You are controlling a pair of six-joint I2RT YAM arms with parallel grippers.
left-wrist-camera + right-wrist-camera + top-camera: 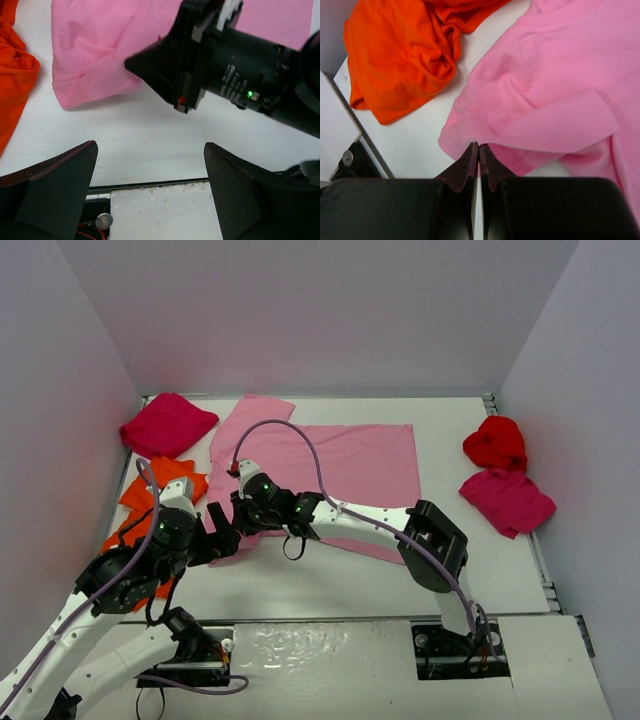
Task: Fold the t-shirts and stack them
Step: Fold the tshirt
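The light pink t-shirt [340,465] lies spread in the middle of the table, with its near-left corner bunched up. My right gripper [478,146] is shut on the edge of that corner, and pink cloth [545,90] is pinched at its tips. The right arm reaches leftward across the table, with the gripper [242,512] at the shirt's left hem. My left gripper [150,170] stands open over bare table just beside it, near the front edge, holding nothing. In the left wrist view the right gripper [200,65] sits over the pink shirt [95,55].
An orange t-shirt lies crumpled at the left, partly under the left arm. A magenta one [167,423] sits at the back left. A bright red one [497,442] and another magenta one [507,500] lie at the right. Walls enclose the table [330,575].
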